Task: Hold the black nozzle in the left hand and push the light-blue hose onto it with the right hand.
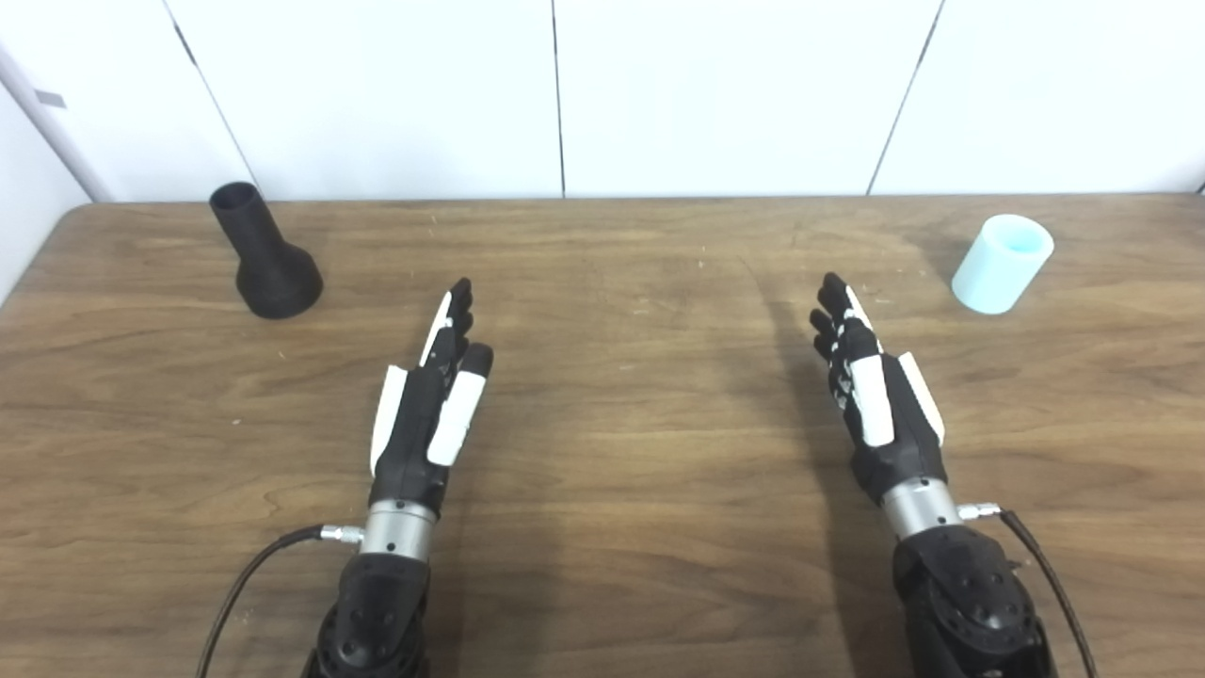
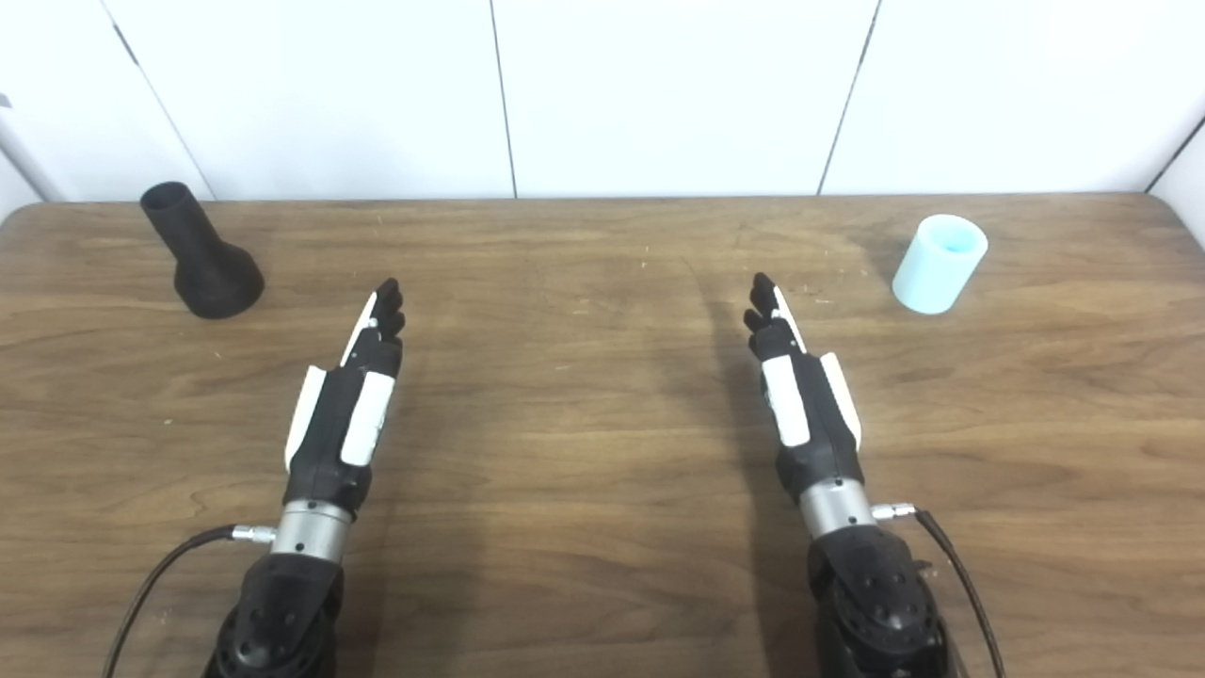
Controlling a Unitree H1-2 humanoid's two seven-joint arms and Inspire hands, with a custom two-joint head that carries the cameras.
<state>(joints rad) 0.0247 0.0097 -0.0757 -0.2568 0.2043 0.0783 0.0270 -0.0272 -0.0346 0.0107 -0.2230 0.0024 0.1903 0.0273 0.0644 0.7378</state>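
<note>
The black nozzle (image 1: 265, 255) stands upright on its wide base at the table's far left, narrow mouth up. A short light-blue hose piece (image 1: 1002, 263) stands upright at the far right. My left hand (image 1: 431, 400) hovers over the table's middle left, open and flat with fingers stretched forward, well to the right of and nearer than the nozzle. Over the middle right, my right hand (image 1: 875, 388) is open too, fingers straight, left of and nearer than the hose. Neither hand touches anything.
The wooden table (image 1: 621, 452) runs back to a white panelled wall (image 1: 555, 94). A black cable leaves each wrist near the front edge.
</note>
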